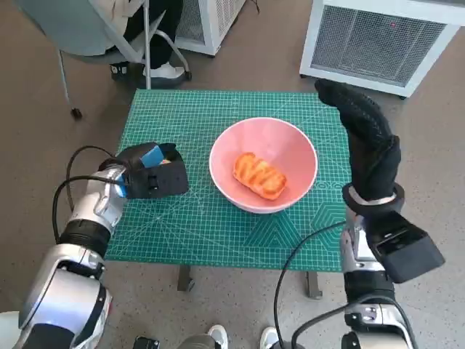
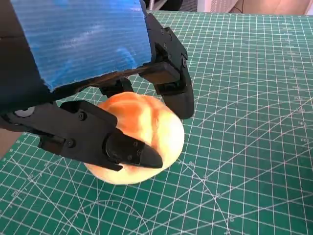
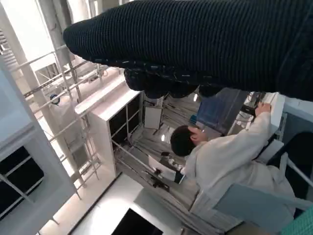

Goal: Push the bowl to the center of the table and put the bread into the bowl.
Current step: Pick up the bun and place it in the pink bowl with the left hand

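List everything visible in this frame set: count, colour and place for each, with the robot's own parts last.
Bowl: one, pink, near the middle of the mat.
Bread in bowl: one, orange-brown, lying inside the bowl.
Bread roll: one, pale orange, on the mat between the left hand's fingers.
Cutting mat: one, green with a grid, covering the table.
White units: two, on the floor beyond the table.
Chair: one, grey, with a seated person's legs, beyond the table's far left corner.
Person in white: one, right wrist view and partly in the head view.
Left hand: black with blue tape, around the roll.
Right hand: black glove, raised right of the bowl, holding nothing.
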Robot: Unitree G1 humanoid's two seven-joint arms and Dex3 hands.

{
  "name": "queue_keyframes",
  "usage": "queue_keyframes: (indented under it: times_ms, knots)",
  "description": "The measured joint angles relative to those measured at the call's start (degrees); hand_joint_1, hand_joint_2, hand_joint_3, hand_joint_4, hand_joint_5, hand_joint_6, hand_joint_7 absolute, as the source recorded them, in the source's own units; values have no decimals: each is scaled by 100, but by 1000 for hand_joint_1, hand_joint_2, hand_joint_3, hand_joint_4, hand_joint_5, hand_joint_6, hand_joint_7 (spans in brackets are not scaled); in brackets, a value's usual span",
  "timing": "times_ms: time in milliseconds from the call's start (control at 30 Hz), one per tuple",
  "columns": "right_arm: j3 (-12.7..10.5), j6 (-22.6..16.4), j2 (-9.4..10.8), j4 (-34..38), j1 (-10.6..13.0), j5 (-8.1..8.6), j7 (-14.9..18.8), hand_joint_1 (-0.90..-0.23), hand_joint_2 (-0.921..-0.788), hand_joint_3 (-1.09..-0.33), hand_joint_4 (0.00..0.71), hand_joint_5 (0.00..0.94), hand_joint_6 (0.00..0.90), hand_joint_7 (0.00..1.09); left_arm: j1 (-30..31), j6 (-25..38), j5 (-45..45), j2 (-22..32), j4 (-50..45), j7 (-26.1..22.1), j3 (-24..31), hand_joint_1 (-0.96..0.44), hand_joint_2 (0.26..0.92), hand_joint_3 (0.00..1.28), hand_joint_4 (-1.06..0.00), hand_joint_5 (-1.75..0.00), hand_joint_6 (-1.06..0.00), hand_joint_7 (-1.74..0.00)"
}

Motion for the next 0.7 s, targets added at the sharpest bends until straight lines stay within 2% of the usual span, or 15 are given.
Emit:
queue_keyframes:
  times_ms: [400, 700]
  knots:
    - [-1, 16, 3, 13, -1, 6, 1, -533, -921, -762, 337, 7, -1, 717, 1, -57, -138, 213, -334, -65, 273, 0, 920, 48, -747, -1095, -611, -1191]
    - [-4, 19, 7, 12, 2, 7, 3, -526, -921, -764, 337, 7, -1, 720, 19, 12, -345, 322, -1223, -225, 585, 0, 920, 64, -729, -1100, -594, -1218]
